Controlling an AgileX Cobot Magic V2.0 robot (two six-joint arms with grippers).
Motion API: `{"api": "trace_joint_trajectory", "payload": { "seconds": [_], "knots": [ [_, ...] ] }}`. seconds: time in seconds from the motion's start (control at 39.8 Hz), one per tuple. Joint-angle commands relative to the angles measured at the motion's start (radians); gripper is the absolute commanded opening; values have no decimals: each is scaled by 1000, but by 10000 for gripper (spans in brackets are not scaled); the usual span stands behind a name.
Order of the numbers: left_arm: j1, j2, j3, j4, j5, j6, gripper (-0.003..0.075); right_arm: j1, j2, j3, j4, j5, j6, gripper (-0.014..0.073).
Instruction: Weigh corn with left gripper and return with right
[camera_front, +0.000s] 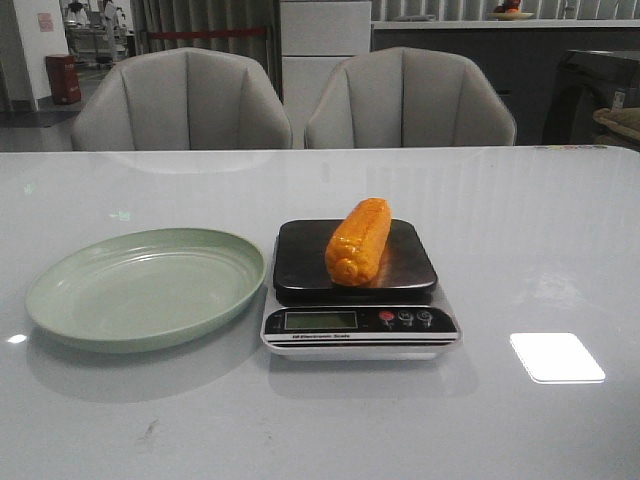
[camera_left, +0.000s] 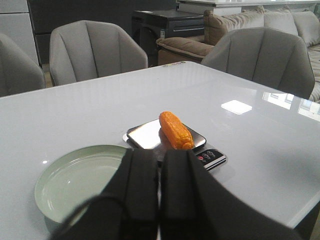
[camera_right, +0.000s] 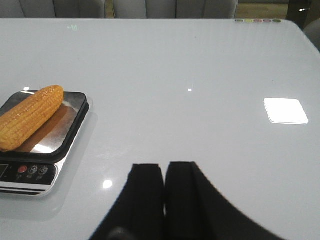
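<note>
The orange-yellow corn (camera_front: 359, 241) lies on the dark platform of a kitchen scale (camera_front: 300, 262) at the table's middle. It also shows in the left wrist view (camera_left: 175, 130) and the right wrist view (camera_right: 30, 116). A green plate (camera_front: 145, 287) sits empty just left of the scale. No gripper shows in the front view. My left gripper (camera_left: 160, 156) is shut and empty, well back from the plate and scale. My right gripper (camera_right: 164, 167) is shut and empty, over bare table to the right of the scale.
The scale's display and buttons (camera_front: 405, 318) face the table's front edge. Two grey chairs (camera_front: 185, 100) stand behind the far edge of the white table (camera_front: 540, 230). A bright light reflection (camera_front: 556, 356) lies on the table at the right.
</note>
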Motion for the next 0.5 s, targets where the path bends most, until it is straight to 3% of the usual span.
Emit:
{"api": "trace_joint_trajectory", "payload": {
  "seconds": [0.0,0.18,0.48],
  "knots": [
    [-6,12,-25,-3,-85,0,123,-5,19,-39,-11,-65,-7,158],
    [-6,12,-25,-3,-85,0,122,2,26,-41,-10,-24,-7,189],
    [-6,12,-25,-3,-85,0,123,107,108,-110,-10,-13,-7,525]
  ]
}}
